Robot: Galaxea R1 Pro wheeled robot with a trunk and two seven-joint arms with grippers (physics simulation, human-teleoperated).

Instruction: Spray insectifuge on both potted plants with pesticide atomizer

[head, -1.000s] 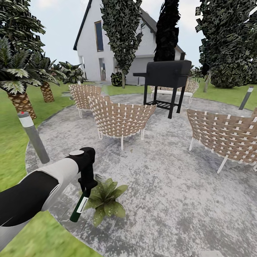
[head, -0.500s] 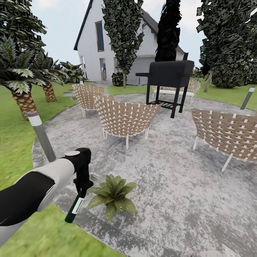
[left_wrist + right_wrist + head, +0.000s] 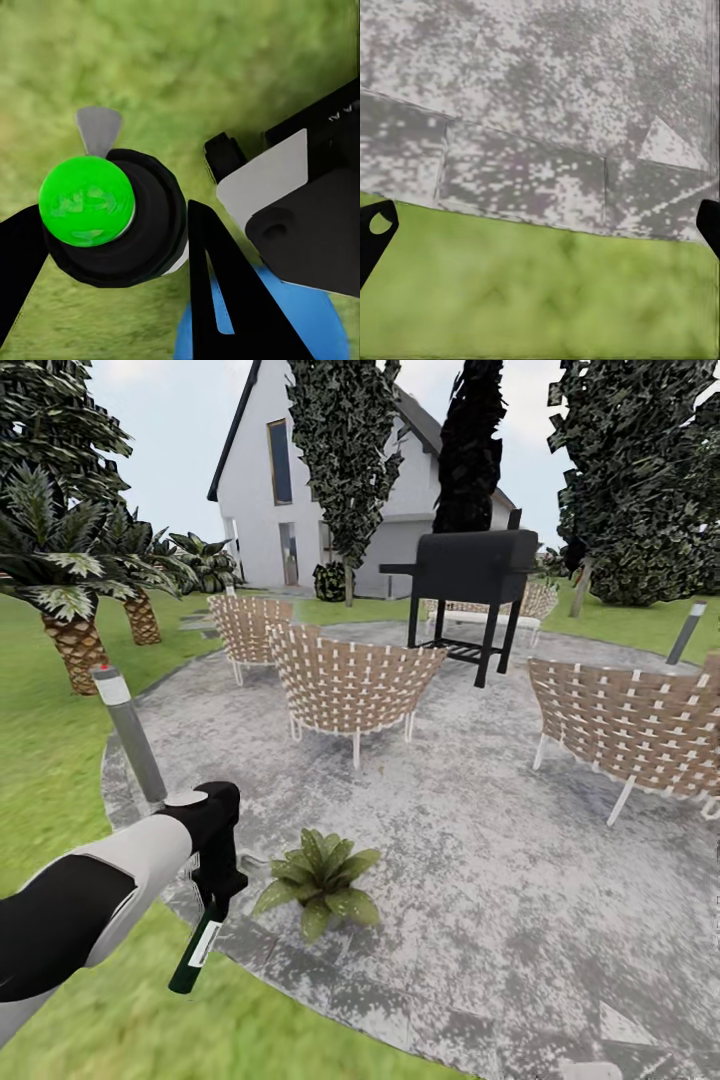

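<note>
A: Atomizer?
B: Pesticide atomizer (image 3: 196, 955) hanging neck-up, tilted, from left gripper (image 3: 218, 883); dark green bottle, white label. Over the patio edge (image 3: 300, 985) where paving meets lawn (image 3: 60, 760). Seen from above in left wrist view (image 3: 112, 217): round dark body, bright green cap, between black fingers (image 3: 225, 292).
A: Grip state?
B: Left clamped on the atomizer. Right gripper (image 3: 540, 217): just two dark fingertips (image 3: 373, 225) at opposite frame edges, spread wide, nothing between. Below it, paving border and grass.
A: Plants?
B: One potted plant (image 3: 320, 877) on the paving, just beside the bottle, toward the patio centre. Low rosette, pointed green leaves, pot not discernible.
A: Around?
B: Grey bollard light (image 3: 130, 735) at patio rim behind the left arm. Three woven chairs: (image 3: 350, 685) middle, (image 3: 245, 628) behind it, (image 3: 630, 730) at right. Black grill (image 3: 470, 575) farther back. Palms (image 3: 60, 580) on left lawn, tall dark trees, white house (image 3: 300, 480) in background. Second bollard (image 3: 685, 632) far right.
</note>
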